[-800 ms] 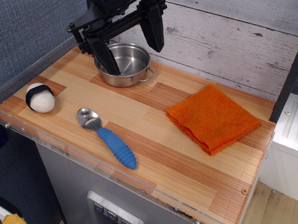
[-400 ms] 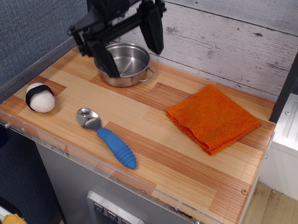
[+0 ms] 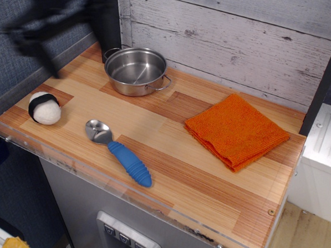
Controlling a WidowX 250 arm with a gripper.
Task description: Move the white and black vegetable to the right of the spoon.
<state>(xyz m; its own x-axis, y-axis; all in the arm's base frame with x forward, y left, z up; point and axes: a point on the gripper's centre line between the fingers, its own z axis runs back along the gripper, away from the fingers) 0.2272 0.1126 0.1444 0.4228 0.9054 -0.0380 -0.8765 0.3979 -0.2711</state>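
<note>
Blur is all you get of your end effector (image 3: pixel 45 34) at the upper left: a dark smear hanging above the left edge of the surface (image 3: pixel 169 157), and you cannot tell whether its fingers are apart or together. Below it, near the front left corner, your rice ball (image 3: pixel 44 107) sits on the wood, white with its black band running over the top and down the left side, touching nothing. Just to its right, with a small gap between them, lies the spoon (image 3: pixel 118 151), shiny bowl pointing toward the rice ball and the ribbed blue handle angling away toward the front edge. So the ball is on the left of the spoon, not on its right. At the back of the surface stands a steel pot (image 3: pixel 136 71) with small side handles, open and upright, close to the plank wall. Over on the right half you have an orange cloth (image 3: pixel 237 129), folded into a rough square and turned cornerwise, well apart from the spoon. A clear plastic rim (image 3: pixel 123 193) runs along the front of the surface.
</note>
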